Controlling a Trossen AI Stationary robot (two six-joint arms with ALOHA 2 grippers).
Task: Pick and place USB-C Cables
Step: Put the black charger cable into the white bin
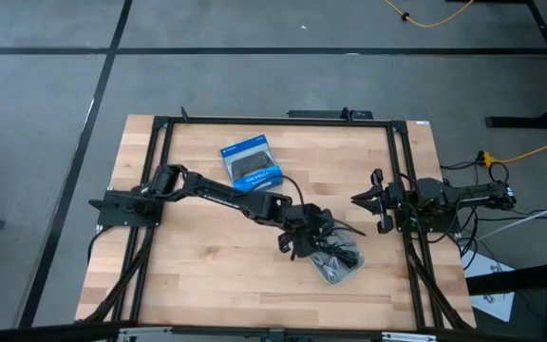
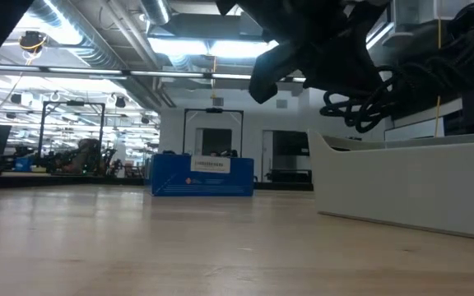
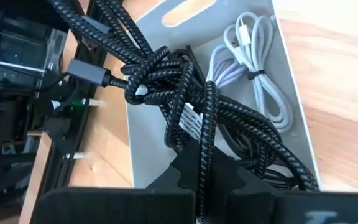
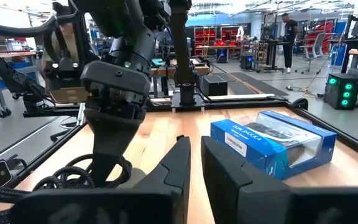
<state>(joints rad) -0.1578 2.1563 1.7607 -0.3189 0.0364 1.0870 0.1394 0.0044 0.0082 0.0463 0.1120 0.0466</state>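
A grey floor (image 1: 254, 28) marked with dark lines is seen around the wooden desk (image 1: 207, 256). Long ceiling lights (image 2: 212, 45) and ducts are shown overhead. Workbenches, red shelving (image 4: 211, 30) and a standing person (image 4: 287, 37) are visible far beyond.

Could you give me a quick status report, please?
Left gripper shut on black cable over tray. White cable inside. Right gripper parked at table's right edge.
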